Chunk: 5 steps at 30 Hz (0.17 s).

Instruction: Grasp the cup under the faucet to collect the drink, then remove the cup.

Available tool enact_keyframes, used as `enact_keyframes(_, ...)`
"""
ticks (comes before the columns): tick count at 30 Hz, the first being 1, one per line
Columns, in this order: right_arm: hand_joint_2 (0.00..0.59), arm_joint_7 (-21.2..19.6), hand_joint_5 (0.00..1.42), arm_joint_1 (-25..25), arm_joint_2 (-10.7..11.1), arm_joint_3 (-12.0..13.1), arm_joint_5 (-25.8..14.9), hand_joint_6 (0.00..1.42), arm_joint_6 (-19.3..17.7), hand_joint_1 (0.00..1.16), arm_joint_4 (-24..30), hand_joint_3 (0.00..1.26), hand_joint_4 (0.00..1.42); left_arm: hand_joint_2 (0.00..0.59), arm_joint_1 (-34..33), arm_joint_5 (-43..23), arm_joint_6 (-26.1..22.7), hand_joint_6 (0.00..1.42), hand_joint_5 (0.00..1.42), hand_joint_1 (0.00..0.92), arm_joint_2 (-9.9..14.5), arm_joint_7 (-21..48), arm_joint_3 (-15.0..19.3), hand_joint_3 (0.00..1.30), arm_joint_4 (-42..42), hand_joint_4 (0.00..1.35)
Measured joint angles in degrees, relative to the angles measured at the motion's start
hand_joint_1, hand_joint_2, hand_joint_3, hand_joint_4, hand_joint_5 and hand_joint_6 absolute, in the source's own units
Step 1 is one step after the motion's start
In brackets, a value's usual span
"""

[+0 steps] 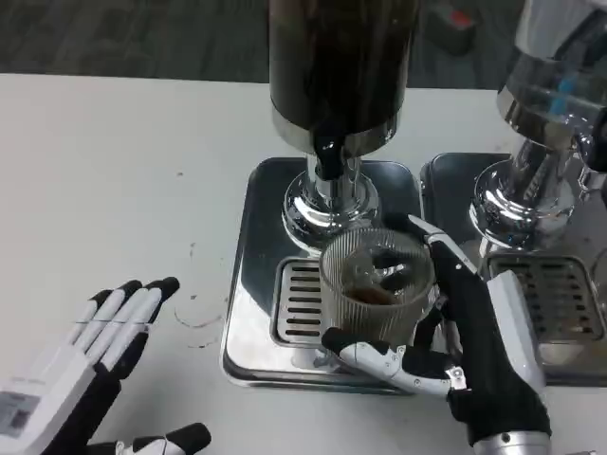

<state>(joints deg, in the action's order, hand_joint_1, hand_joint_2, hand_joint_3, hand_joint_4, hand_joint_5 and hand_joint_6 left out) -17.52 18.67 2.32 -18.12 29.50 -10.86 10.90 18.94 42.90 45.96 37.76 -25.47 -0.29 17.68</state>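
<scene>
Head view: the fingers (379,358) of the right hand (474,351) are wrapped around a clear ribbed cup (375,284), one finger curving across its near side at the base and others reaching behind its right side, so the cup is held. The cup is held upright above the slotted drip grate (299,301) of a shiny metal tray (248,284), directly below the black faucet (328,159) of a tall dispenser (340,66) filled with dark liquid. A little brown drink sits in the bottom of the cup. The right forearm comes up from the lower right edge. On the left, the left hand (95,365) is held palm down above the white desk (114,190), well apart from the tray, its fingers straight and lying side by side, the thumb stretched out toward the bottom edge, holding nothing. To the right stands a second dispenser (545,114) with a clear body on its own metal tray (446,175) and grate (560,294). A few small brown stains (194,318) mark the desk near the left hand.
</scene>
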Motion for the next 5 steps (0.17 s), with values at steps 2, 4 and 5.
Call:
enact_keyframes(2, 0.227, 0.0, 0.81, 0.0, 0.0, 0.0, 0.0, 1.14, 0.0, 0.96, 0.0, 0.27, 0.57, 0.125, 0.0, -0.1, 0.0, 0.0, 0.0, 0.0, 0.0, 0.0, 0.0, 0.0, 0.0, 0.0)
enact_keyframes(4, 0.227, 0.0, 0.81, 0.0, 0.0, 0.0, 0.0, 1.14, 0.0, 0.96, 0.0, 0.27, 0.57, 0.124, 0.0, -0.4, 0.0, 0.0, 0.0, 0.0, 0.0, 0.0, 0.0, 0.0, 0.0, 0.0)
enact_keyframes(5, 0.227, 0.0, 0.81, 0.0, 0.0, 0.0, 0.0, 1.14, 0.0, 0.96, 0.0, 0.27, 0.57, 0.124, 0.0, -0.4, 0.0, 0.0, 0.0, 0.0, 0.0, 0.0, 0.0, 0.0, 0.0, 0.0)
